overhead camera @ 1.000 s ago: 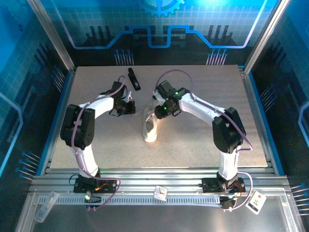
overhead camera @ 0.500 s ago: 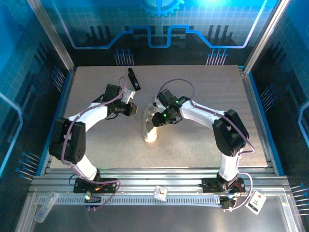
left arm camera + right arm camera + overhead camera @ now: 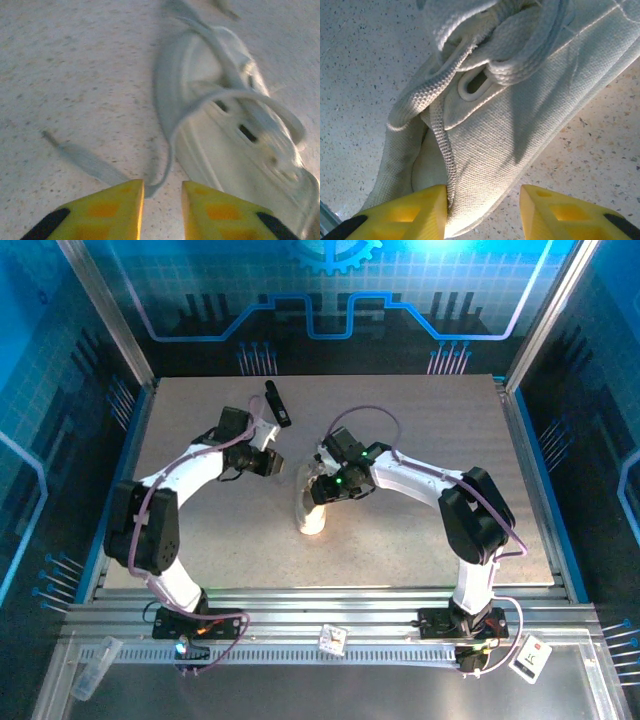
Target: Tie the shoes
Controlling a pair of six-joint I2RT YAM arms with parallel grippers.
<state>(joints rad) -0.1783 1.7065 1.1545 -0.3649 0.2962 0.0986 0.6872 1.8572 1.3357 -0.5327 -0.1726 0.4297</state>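
Nearby, blk bar (image 3: 277,403); L jaws ajar at lace (image 3: 87,162), R jaws open astride sneaker (image 3: 520,110).

Sneaker (image 3: 311,508) at the middle of the table (image 3: 420,440), left gripper (image 3: 274,462) just left of it, right gripper (image 3: 318,492) over its far half, bar-shaped object (image 3: 278,403) behind the left gripper, lace end (image 3: 85,161) on the table beside the sneaker.

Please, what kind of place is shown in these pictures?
Probably a robot test cell in a lab: a speckled table enclosed by blue printed walls and metal posts, with rails at the near edge.
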